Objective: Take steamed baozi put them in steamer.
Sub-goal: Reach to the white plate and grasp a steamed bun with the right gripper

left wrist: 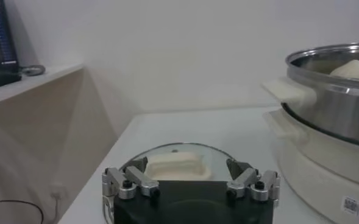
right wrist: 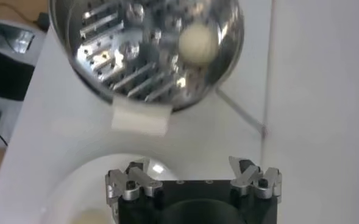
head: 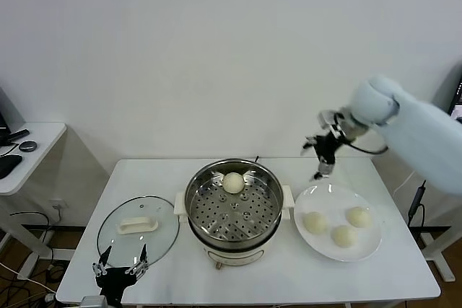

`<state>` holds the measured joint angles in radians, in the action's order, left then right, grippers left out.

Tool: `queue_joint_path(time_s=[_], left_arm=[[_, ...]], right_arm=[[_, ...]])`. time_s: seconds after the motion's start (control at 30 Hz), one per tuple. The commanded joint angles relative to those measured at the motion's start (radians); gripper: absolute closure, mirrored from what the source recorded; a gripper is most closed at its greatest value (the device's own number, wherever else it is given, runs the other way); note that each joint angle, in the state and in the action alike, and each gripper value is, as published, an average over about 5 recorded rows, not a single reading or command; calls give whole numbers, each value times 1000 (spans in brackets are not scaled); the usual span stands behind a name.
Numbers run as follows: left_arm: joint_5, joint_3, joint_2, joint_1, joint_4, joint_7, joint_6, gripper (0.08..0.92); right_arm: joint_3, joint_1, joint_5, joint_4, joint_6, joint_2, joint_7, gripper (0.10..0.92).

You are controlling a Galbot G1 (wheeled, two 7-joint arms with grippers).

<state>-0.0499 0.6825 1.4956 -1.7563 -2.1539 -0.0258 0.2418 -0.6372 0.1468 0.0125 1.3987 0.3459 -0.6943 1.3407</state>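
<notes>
The right pincer (head: 318,158) is held in the air above the far rim of the white plate (head: 369,248), its fingers spread apart and nothing carried between them. On the plate, 3 baozi (head: 315,222) are seen lying close together, none touched. Just beside the plate, at the middle of the worktop (head: 404,279), the steamer (head: 232,207) is placed, and 1 baozi (head: 232,182) is already seen resting on its perforated tray near the far wall. The left pincer (head: 120,267) is parked low at the near left edge of the worktop, fingers likewise apart and empty, beside the glass lid (head: 137,226).

A likely risk is judged to lie in the next descent: the buns are soft and close together, so a neighbouring bun could be nudged or the chosen one squashed by an off-centre closure. The steamer's rim could also be clipped during transfer if the bun is carried too low.
</notes>
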Motion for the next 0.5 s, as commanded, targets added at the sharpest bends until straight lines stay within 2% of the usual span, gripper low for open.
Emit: queue_joint_path(time_s=[0.03, 0.27, 0.5], left_arm=[[0, 9, -3, -8, 7, 3, 5, 177], [1, 13, -2, -10, 19, 3, 6, 177], [3, 5, 0, -1, 25, 6, 9, 177]], right_arm=[[178, -302, 150, 26, 93, 47, -31, 203], [155, -322, 252, -40, 63, -64, -25, 203], [121, -330, 282, -41, 39, -59, 1, 203]])
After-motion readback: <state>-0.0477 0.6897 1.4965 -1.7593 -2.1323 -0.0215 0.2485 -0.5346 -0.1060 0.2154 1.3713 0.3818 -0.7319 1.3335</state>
